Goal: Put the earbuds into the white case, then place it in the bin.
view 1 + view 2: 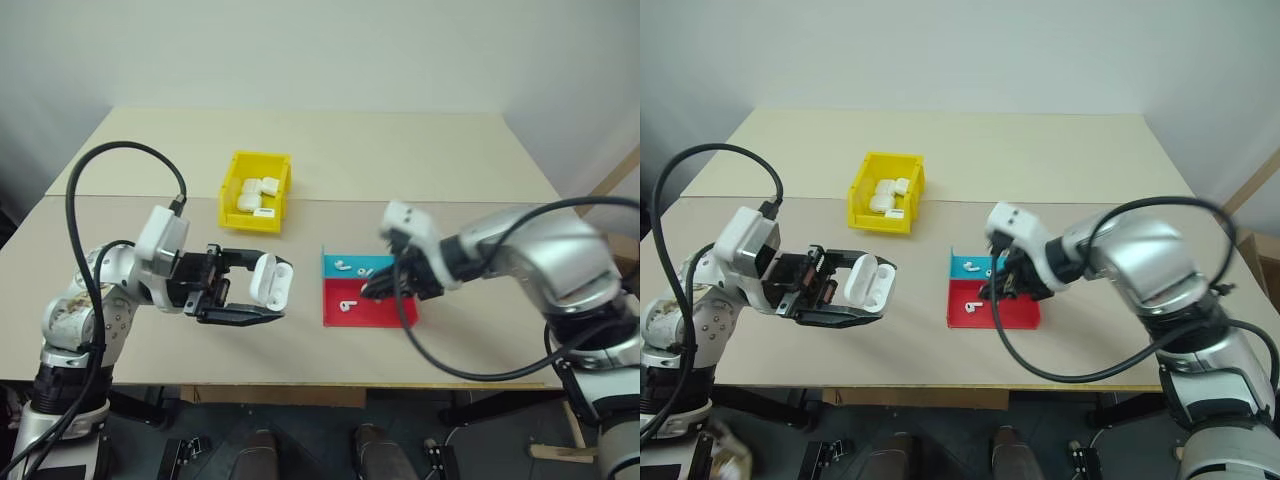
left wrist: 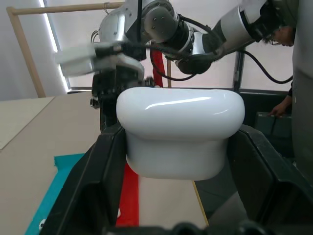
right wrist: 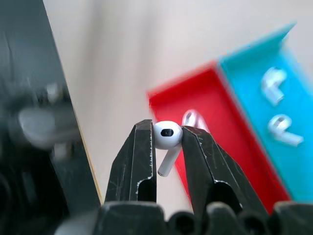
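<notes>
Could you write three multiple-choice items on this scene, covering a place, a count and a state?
1. Where is the yellow bin?
A. on the table
B. on the tray
C. in the left gripper

2. How many earbuds lie in the tray's teal half?
A. none
B. two
C. four

3. What does the right gripper hold?
A. nothing
B. the white case
C. an earbud

1 A: it stands on the table.
2 B: two show there.
3 C: an earbud is pinched between its fingers; the left gripper holds the white case.

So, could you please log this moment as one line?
left gripper: shut on white case, lid open | right gripper: shut on earbud above tray | bin: holds cases
</notes>
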